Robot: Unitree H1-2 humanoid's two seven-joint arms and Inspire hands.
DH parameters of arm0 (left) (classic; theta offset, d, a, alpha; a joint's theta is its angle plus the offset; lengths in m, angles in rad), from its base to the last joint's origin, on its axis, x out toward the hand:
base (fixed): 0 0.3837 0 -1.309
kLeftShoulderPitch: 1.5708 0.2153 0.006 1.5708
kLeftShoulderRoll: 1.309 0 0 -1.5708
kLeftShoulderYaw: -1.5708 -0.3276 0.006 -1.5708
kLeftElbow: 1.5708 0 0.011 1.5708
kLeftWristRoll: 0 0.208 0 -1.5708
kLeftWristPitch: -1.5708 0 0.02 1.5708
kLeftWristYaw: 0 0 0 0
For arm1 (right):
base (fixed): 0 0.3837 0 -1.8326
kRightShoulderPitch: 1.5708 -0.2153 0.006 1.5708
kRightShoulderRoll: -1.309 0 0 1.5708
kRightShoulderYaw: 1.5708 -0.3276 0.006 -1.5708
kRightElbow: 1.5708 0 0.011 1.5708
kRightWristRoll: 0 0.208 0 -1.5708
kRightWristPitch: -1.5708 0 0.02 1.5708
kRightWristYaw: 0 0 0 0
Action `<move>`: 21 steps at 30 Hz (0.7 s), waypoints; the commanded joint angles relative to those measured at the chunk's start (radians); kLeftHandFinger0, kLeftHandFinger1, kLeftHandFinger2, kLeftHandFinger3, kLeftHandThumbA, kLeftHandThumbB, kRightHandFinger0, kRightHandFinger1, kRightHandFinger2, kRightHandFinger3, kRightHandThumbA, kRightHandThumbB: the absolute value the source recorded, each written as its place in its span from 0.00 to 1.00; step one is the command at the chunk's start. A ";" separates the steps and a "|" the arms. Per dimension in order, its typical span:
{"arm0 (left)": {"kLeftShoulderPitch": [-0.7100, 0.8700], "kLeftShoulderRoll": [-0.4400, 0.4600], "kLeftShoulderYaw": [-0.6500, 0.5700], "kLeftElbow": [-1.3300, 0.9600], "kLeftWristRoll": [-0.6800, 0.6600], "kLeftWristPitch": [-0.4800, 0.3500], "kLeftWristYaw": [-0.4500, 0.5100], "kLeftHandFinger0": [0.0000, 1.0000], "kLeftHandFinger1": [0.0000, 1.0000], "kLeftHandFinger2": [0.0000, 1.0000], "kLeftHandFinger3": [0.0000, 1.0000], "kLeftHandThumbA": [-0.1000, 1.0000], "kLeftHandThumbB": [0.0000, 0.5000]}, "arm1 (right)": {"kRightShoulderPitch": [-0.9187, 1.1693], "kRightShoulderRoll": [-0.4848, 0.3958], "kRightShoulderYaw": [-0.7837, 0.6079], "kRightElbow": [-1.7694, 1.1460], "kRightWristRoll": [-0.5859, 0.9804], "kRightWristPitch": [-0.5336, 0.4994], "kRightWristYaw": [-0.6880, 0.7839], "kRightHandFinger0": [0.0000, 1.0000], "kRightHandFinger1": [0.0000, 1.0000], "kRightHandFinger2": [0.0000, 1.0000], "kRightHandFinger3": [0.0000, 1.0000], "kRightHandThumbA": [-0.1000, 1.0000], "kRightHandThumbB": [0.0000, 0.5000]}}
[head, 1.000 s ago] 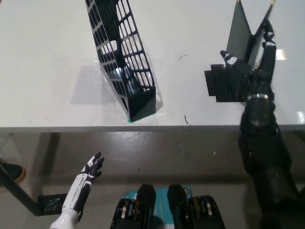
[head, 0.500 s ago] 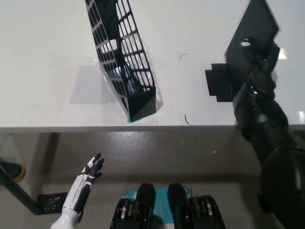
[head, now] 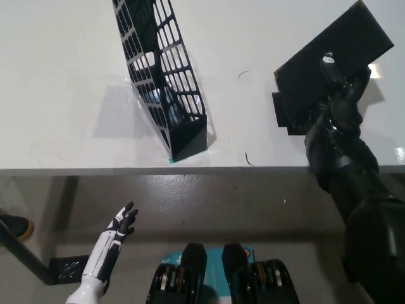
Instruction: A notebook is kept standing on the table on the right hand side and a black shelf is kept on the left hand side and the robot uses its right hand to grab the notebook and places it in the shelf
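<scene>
- My black right hand [head: 338, 95] grips the notebook [head: 332, 60], holding it tilted above the table [head: 63, 82], right of the black shelf [head: 161, 76].
- Since a moment ago, I've lowered and turned it flatter.
- My white left hand [head: 120, 225] rests low, fingers apart.

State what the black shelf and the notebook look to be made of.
Black shelf: likely moulded plastic, slightly glossy; its walls are an open lattice of slots. Notebook, held in the right hand: matte black cover, probably card or a leather-like material; unclear which.

White table [head: 63, 76] bears upright black shelf [head: 163, 82].
</scene>
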State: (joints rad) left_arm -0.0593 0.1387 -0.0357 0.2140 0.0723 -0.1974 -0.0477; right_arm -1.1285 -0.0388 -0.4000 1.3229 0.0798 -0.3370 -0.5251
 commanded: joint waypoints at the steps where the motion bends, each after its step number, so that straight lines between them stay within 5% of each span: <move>1: -0.012 0.014 0.010 -0.016 0.006 -0.025 0.005 1.00 1.00 1.00 1.00 1.00 0.36 | -0.031 0.002 0.079 -0.189 -0.066 -0.118 -0.036 0.00 0.13 0.57 0.63 0.00 0.25; 2: -0.010 0.014 0.009 -0.020 0.006 -0.018 0.003 1.00 1.00 1.00 1.00 1.00 0.36 | -0.001 0.017 0.121 -0.321 -0.112 -0.077 -0.068 0.00 0.12 0.55 0.63 0.00 0.31; 5: -0.010 0.011 0.011 -0.020 0.001 -0.014 0.004 1.00 1.00 1.00 1.00 1.00 0.37 | 0.068 0.054 0.176 -0.612 -0.173 -0.027 -0.046 0.00 0.05 0.49 0.58 0.00 0.26; 8: -0.016 0.014 0.008 -0.015 0.008 -0.020 0.005 1.00 1.00 1.00 1.00 1.00 0.39 | 0.123 0.085 0.236 -0.874 -0.259 0.037 -0.032 0.00 0.01 0.49 0.64 0.00 0.16; 12: -0.018 0.015 0.008 -0.015 0.008 -0.021 0.005 1.00 1.00 1.00 1.00 1.00 0.36 | 0.168 0.132 0.294 -1.127 -0.283 0.131 0.035 0.00 0.07 0.54 0.69 0.00 0.14; 19: -0.022 0.018 0.006 -0.015 0.007 -0.009 0.001 1.00 1.00 1.00 1.00 1.00 0.34 | 0.184 0.158 0.391 -1.274 -0.410 0.160 0.077 0.00 0.11 0.56 0.71 0.00 0.17; 21: -0.020 0.018 0.005 -0.016 0.011 -0.009 0.003 1.00 1.00 1.00 1.00 1.00 0.32 | 0.184 0.166 0.422 -1.295 -0.448 0.160 0.084 0.00 0.16 0.63 0.77 0.00 0.19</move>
State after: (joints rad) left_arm -0.0588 0.1385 -0.0402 0.2160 0.0730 -0.1884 -0.0480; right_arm -0.7932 0.0810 -0.2065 0.6214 -0.0050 -0.2610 -0.5378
